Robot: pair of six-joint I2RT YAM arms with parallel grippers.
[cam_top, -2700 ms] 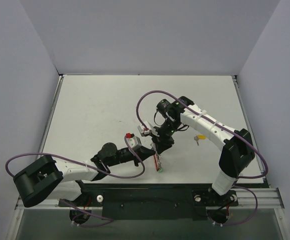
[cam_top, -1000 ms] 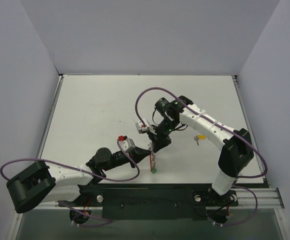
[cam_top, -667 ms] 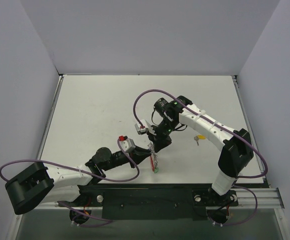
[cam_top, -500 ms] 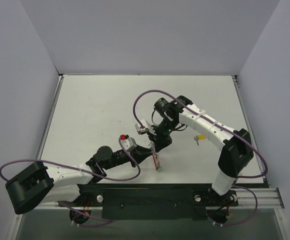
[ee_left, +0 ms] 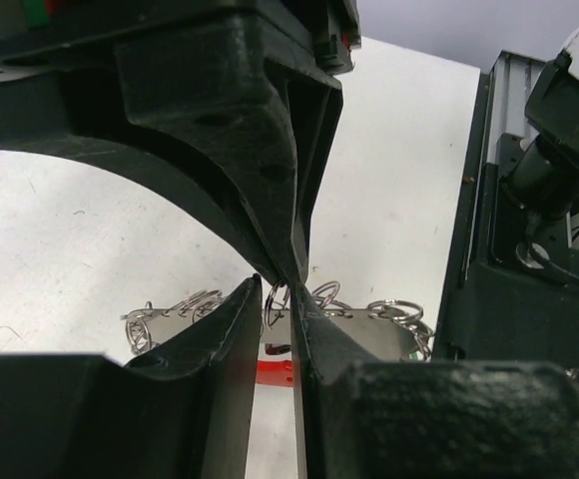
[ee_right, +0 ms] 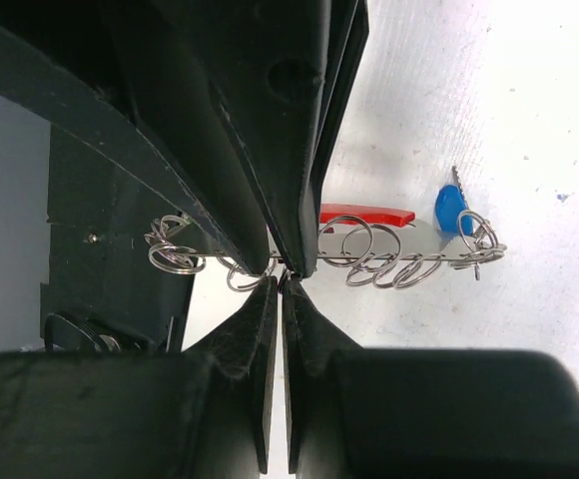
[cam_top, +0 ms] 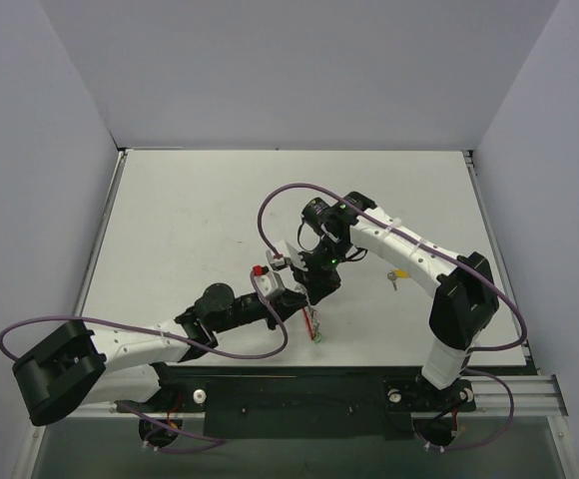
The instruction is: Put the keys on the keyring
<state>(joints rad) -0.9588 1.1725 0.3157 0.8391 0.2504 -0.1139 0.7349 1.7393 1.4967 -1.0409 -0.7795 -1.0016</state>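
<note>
The keyring point(cam_top: 313, 321) is a silvery strip with a red part and several small wire rings. It hangs over the table's front middle, with a green-capped key point(cam_top: 321, 340) at its low end. My right gripper point(cam_top: 316, 292) is shut on one small ring at the strip's top edge point(ee_right: 281, 284). My left gripper point(cam_top: 302, 299) meets it tip to tip. Its jaws stand narrowly open, and a small ring sits between the fingertips point(ee_left: 278, 299). A blue-capped key point(ee_right: 450, 210) hangs on the keyring point(ee_right: 424, 237). A yellow-capped key point(cam_top: 400, 272) lies on the table to the right.
The white table point(cam_top: 190, 220) has grey walls on three sides. A black rail point(cam_top: 299, 389) with the arm bases runs along the near edge. Purple cables point(cam_top: 270, 215) loop above both arms.
My left gripper has stayed at the right gripper's tips, and its jaws have parted from shut. The right gripper and keyring shifted only slightly.
</note>
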